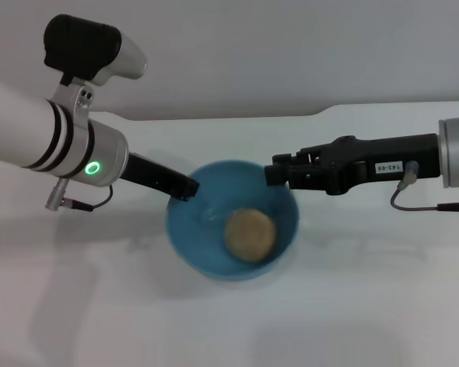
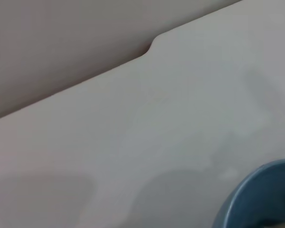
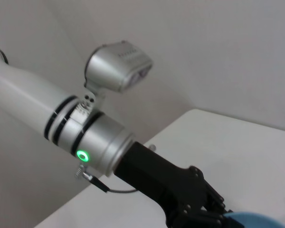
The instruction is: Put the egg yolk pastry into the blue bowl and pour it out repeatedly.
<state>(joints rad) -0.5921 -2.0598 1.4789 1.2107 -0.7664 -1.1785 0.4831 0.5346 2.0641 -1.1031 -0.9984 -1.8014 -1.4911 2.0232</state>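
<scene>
The blue bowl [image 1: 203, 229] is in the middle of the head view, with the beige egg yolk pastry [image 1: 250, 235] lying inside it, right of centre. My left gripper [image 1: 187, 187] is shut on the bowl's left rim. The right wrist view shows the same grip, the left gripper [image 3: 221, 213] meeting the bowl's edge [image 3: 256, 221]. My right gripper [image 1: 274, 173] hovers at the bowl's far right rim, pointing left. Part of the bowl [image 2: 261, 199] shows in a corner of the left wrist view.
A white table [image 1: 367, 290] spreads all around the bowl. Its back edge [image 1: 321, 113] has a small step and meets a grey wall. Soft shadows lie on the table in front of the bowl.
</scene>
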